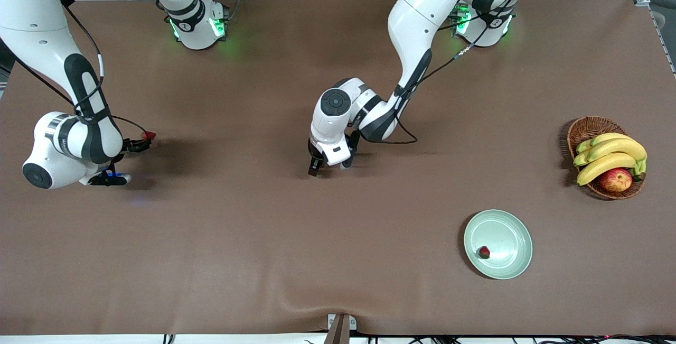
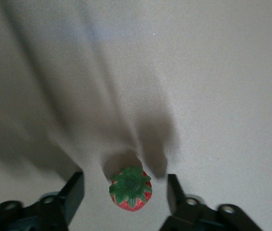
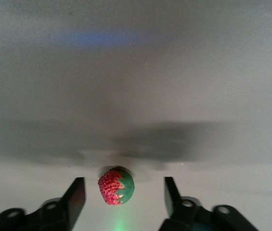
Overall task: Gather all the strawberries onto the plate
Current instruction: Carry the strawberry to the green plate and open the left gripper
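Observation:
One strawberry (image 1: 484,252) lies in the mint-green plate (image 1: 511,235), which sits toward the left arm's end of the table, near the front camera. My left gripper (image 1: 330,168) is low over the table's middle and open. A second strawberry (image 2: 131,188) stands leafy top up on the cloth between the fingers of the left gripper (image 2: 125,180), touching neither; the hand hides it in the front view. My right gripper (image 1: 141,143) is open at the right arm's end, with a third strawberry (image 1: 149,135) at its tips. In the right wrist view that strawberry (image 3: 116,186) lies between the right gripper's (image 3: 123,184) fingers, untouched.
A brown wicker basket (image 1: 586,124) with bananas (image 1: 612,154) and a red-yellow apple (image 1: 616,179) stands toward the left arm's end, farther from the front camera than the plate. Brown cloth covers the table.

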`<state>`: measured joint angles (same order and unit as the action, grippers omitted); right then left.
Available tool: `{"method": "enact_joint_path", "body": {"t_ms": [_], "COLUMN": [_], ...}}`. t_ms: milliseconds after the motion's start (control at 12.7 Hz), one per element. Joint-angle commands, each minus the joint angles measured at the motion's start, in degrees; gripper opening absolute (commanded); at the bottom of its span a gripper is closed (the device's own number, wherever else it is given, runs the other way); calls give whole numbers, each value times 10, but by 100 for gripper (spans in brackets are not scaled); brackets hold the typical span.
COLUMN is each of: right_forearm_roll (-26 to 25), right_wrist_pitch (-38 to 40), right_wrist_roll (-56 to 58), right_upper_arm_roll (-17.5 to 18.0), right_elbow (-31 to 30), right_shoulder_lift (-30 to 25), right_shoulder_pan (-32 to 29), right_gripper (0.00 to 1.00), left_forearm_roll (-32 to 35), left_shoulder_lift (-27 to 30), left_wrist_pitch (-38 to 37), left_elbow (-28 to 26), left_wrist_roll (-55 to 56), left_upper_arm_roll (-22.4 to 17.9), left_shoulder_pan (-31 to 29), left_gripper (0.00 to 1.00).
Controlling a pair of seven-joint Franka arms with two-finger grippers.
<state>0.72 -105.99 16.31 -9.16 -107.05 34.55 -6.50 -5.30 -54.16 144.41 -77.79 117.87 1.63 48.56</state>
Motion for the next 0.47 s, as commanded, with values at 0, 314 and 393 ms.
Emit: {"method": "enact_joint_path", "body": {"t_ms": [0, 314, 393], "right_forearm_roll": [-5, -4, -4], "right_wrist_pitch": [3, 3, 3], "right_wrist_roll": [-3, -3, -3], "right_upper_arm_roll": [8, 9, 9], "right_elbow": [-11, -18, -22], "right_shoulder_lift": [-1, 0, 2], "right_shoulder_pan": [-4, -4, -4], "right_gripper": [64, 62, 62], "left_forearm_roll": [10, 14, 14], "left_shoulder_lift": [-10, 18, 31], "left_wrist_pitch": [3, -1, -4], "left_elbow": [19, 18, 17], "left_wrist_roll": [2, 2, 2], "left_upper_arm_roll": [-7, -12, -17], "left_shoulder_pan": [6, 1, -3], "left_gripper": [0, 0, 0]}}
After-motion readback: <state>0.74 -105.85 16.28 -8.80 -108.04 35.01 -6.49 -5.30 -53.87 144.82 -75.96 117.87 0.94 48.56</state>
